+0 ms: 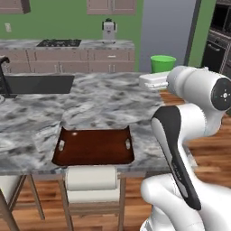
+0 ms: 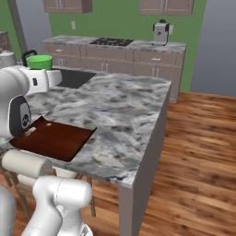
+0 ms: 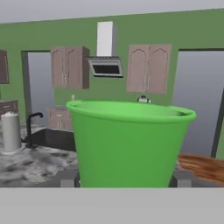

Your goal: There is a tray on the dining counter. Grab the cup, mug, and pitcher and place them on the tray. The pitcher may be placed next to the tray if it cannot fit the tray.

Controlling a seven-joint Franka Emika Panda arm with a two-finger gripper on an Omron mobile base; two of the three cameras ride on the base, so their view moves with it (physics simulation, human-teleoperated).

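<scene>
One cup: bright green tumbler (image 3: 130, 144), upright, wider at the rim than at the base; in the hand view it stands directly ahead, between the two fingers.
Fingers: two dark tips (image 3: 68, 178) stand apart, one on each side of the cup's base, flanking it closely; contact with the wall cannot be confirmed.
Cup in base views: green rim (image 1: 163, 63) shows above the white hand at the far right side of the bench; from the right base view it sits (image 2: 39, 61) above the hand at the left.
Cup support: whether the base rests on the bench or is lifted cannot be told.
Tray: dark reddish-brown, rectangular (image 1: 94, 146), at the near edge of the bench, bare, two handle slots visible; well apart from the cup.
Bench: grey-and-white marbled island top (image 1: 103, 103) with a dark sink (image 1: 38, 83) at its far left.
Stool: white padded backrest (image 1: 91, 178) just below the tray's near edge.
Rear wall: stovetop (image 1: 58, 43) on the back counter, pale appliance (image 1: 108, 30) beside it.
</scene>
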